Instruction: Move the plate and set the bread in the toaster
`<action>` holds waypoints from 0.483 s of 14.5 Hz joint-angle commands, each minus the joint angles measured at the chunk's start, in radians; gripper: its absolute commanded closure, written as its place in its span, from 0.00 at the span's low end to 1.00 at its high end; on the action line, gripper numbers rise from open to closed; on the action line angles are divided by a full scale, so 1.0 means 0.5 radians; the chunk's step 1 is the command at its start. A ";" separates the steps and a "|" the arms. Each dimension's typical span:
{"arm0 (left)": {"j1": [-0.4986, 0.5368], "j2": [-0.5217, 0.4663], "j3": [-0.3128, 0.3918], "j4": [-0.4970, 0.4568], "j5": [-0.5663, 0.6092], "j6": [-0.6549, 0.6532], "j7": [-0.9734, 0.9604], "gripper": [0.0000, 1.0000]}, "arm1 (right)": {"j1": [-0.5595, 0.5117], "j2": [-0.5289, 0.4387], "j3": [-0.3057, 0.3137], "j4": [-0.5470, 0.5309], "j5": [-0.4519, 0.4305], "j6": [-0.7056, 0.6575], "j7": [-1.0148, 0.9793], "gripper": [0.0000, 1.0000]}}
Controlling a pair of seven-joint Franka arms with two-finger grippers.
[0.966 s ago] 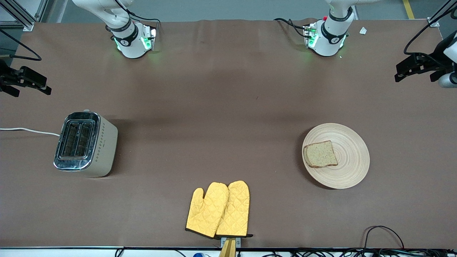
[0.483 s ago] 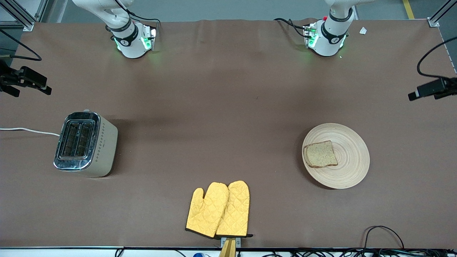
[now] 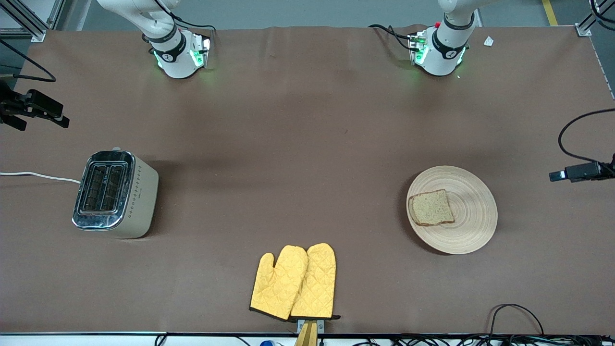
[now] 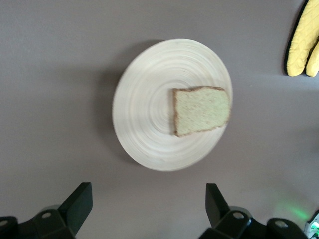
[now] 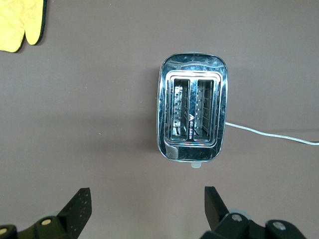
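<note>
The light-wood plate (image 3: 473,211) lies toward the left arm's end of the table, with the slice of bread (image 3: 431,207) flat on it, off-centre. My left gripper (image 3: 559,175) hangs open over bare table beside the plate. In the left wrist view the plate (image 4: 149,109) and bread (image 4: 202,110) lie ahead of the empty left gripper (image 4: 148,199). The cream toaster (image 3: 115,194) stands toward the right arm's end, slots up and empty. My right gripper (image 3: 43,115) hovers open near it. The right wrist view looks down on the toaster (image 5: 192,114), and the right gripper (image 5: 147,201) holds nothing.
A pair of yellow oven mitts (image 3: 294,282) lies near the front edge, between the toaster and the plate. The toaster's white cord (image 3: 38,176) runs off the right arm's end of the table. Black cables (image 3: 516,312) lie at the front edge.
The left gripper has travelled along the left arm's end of the table and now hangs beside the plate. The right arm, plate, bread and toaster have not moved.
</note>
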 commanded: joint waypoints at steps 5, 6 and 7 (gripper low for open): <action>0.108 0.468 -0.012 0.071 -0.327 0.226 0.537 0.02 | -0.027 -0.009 0.018 -0.012 0.030 0.007 -0.012 0.00; 0.117 0.530 -0.012 0.071 -0.416 0.223 0.580 0.05 | -0.030 -0.006 0.018 -0.012 0.030 0.013 -0.012 0.00; 0.117 0.579 -0.012 0.068 -0.469 0.223 0.638 0.11 | -0.034 -0.006 0.018 -0.012 0.030 0.016 -0.015 0.00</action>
